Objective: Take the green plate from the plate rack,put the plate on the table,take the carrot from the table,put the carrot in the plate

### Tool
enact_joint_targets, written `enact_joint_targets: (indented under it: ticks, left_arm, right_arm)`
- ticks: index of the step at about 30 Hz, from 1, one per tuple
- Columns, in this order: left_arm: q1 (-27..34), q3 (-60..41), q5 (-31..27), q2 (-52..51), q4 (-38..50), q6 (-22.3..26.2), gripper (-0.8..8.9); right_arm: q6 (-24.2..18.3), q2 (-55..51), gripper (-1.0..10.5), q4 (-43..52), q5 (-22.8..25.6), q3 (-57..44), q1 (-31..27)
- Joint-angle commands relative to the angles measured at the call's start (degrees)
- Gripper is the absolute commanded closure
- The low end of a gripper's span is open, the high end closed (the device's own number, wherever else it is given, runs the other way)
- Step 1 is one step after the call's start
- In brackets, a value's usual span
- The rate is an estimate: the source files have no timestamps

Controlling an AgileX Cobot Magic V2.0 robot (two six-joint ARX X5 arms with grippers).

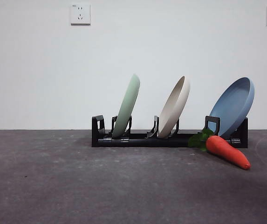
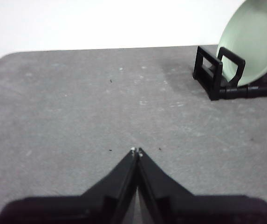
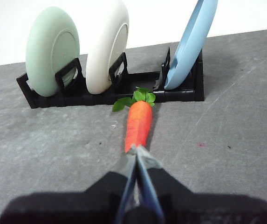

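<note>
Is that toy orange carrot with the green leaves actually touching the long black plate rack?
Cannot tell. In the front view the carrot overlaps the rack's end; in the right wrist view its leaves reach the base, but neither shows contact or gap plainly.

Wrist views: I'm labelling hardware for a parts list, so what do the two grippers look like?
Both are alike in shape. The left gripper and the right gripper each have two jaws that taper to a thin point from a broad black base; the left jaws are black, the right ones grey and shiny toward the tips. The tips carry small pale specks. No cables or markings show.
</note>
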Motion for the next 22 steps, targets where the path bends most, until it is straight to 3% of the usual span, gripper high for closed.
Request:
enact_joint_targets:
  ticks: [1,7,11,18,22]
  left_arm:
    - [0.15,-0.76,0.50,-0.11,0.26,-5.60,8.17]
    - [0.15,1.27,7.67,-0.11,0.00,-10.91,8.20]
    - [0.15,5.35,9.14,-0.07,-2.89,-14.05,8.20]
    - [0.15,14.99,14.45,1.90,-9.97,-14.14,8.20]
    - [0.13,20.44,17.38,4.76,-14.43,-13.86,8.20]
  right_arm:
    - [2.64,-0.20,9.5,-0.28,-0.28,-0.68,-0.13]
    - [9.01,-0.17,9.6,0.59,-0.28,0.74,-0.13]
    - [11.41,0.50,9.6,-0.31,-0.26,3.80,-0.13]
    - [11.19,6.12,9.6,-6.71,-0.26,14.21,-0.13]
    - [8.46,11.45,9.6,-14.80,-1.86,21.86,-0.11]
